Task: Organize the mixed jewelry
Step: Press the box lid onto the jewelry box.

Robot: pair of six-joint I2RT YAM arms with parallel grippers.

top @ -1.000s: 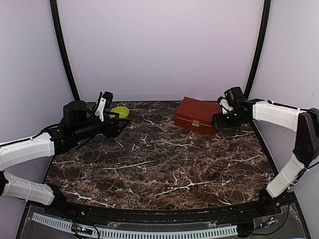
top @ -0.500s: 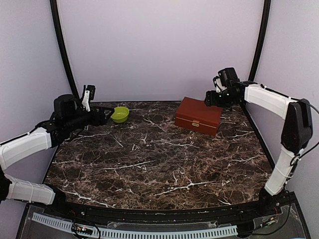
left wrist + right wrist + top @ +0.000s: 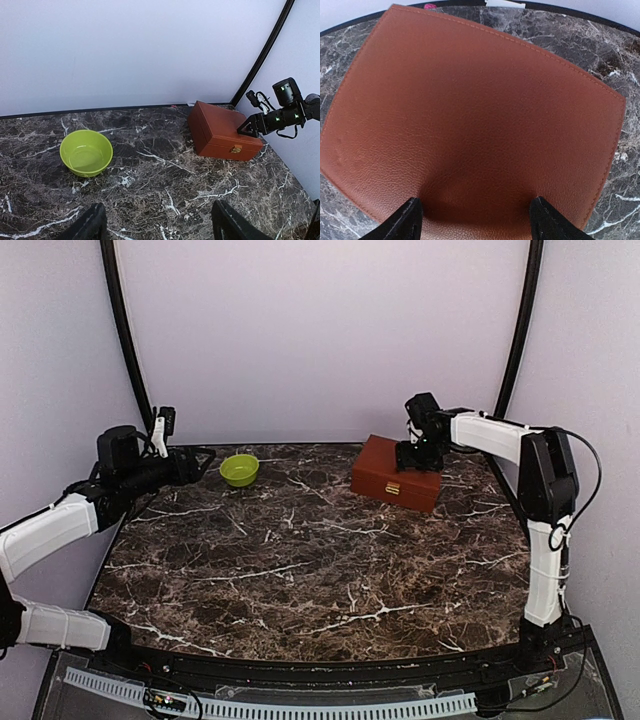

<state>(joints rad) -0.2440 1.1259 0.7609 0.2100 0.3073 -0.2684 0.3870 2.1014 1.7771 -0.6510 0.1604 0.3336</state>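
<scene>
No jewelry shows in any view. The lime-green bowl (image 3: 239, 469) stands at the back left and looks empty in the left wrist view (image 3: 86, 152). A closed reddish-brown leather box (image 3: 398, 472) with a brass clasp sits at the back right, also in the left wrist view (image 3: 222, 131). My right gripper (image 3: 412, 454) hovers open just over the box lid (image 3: 470, 100), its fingertips spread wide (image 3: 476, 220). My left gripper (image 3: 192, 467) is open and empty, left of the bowl, above the table (image 3: 157, 225).
The dark marble table (image 3: 320, 570) has black curved poles at the back corners and a pale backdrop behind. A small pink bit lies behind the box at the back edge (image 3: 429, 6).
My left gripper has drawn back to the left, away from the bowl. My right gripper has swung from the box's right side to above its lid.
</scene>
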